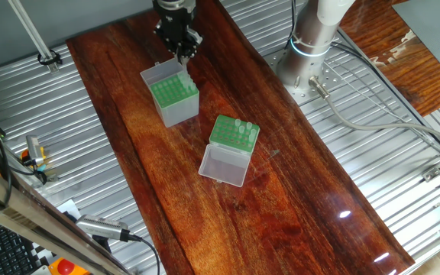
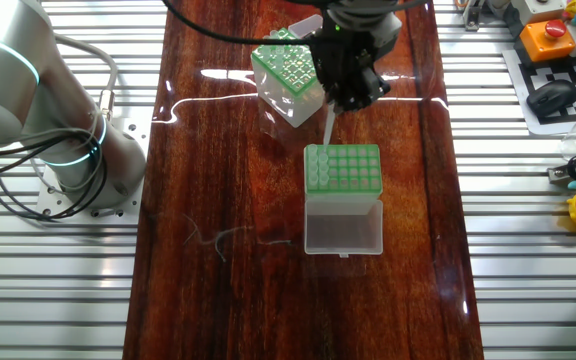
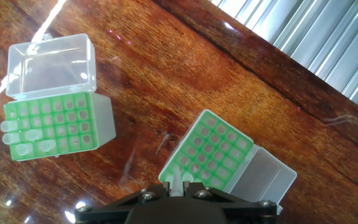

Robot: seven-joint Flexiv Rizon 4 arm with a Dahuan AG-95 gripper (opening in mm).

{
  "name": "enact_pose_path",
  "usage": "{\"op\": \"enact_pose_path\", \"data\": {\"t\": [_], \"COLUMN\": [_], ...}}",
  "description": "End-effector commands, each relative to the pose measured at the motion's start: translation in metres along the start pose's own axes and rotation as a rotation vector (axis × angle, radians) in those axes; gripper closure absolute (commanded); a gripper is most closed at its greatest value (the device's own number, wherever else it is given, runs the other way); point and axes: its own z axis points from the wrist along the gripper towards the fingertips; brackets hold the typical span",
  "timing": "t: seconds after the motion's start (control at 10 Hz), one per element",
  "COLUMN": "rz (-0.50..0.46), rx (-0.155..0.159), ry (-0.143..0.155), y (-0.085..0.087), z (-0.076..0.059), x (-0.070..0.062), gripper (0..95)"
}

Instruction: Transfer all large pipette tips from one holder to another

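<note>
In the hand view the gripper [image 3: 178, 186] sits nearest, pinched on one large pipette tip [image 3: 176, 178] held upright, point down, directly above the grey box [image 3: 211, 154] rack's near corner. The whitish holder [image 3: 55, 127] lies at ten o'clock, tips [image 3: 22, 135] remaining.

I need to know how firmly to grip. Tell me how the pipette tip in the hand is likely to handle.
The pipette tip looks thin and translucent, so probably very light and easily crushed. Its smooth taper may let it slip from the hand. Hanging pinched only at its wide end, it could tilt when nudged against the grey box's green rack.
</note>
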Motion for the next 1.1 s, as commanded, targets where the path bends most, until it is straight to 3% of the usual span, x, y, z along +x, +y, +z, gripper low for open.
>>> {"op": "enact_pose_path", "data": {"t": [0.1, 0.6, 1.0, 1.1], "rz": [-0.004, -0.005, -0.018, -0.03], "rx": [0.001, 0.001, 0.005, 0.008], "ry": [0.005, 0.006, 0.009, 0.011], "y": [0.0, 0.0, 0.001, 0.001], "z": [0.0, -0.002, 0.011, 0.02], "x": [-0.001, 0.0, 0.002, 0.002], "gripper": [95.0, 95.0, 95.0, 95.0]}}
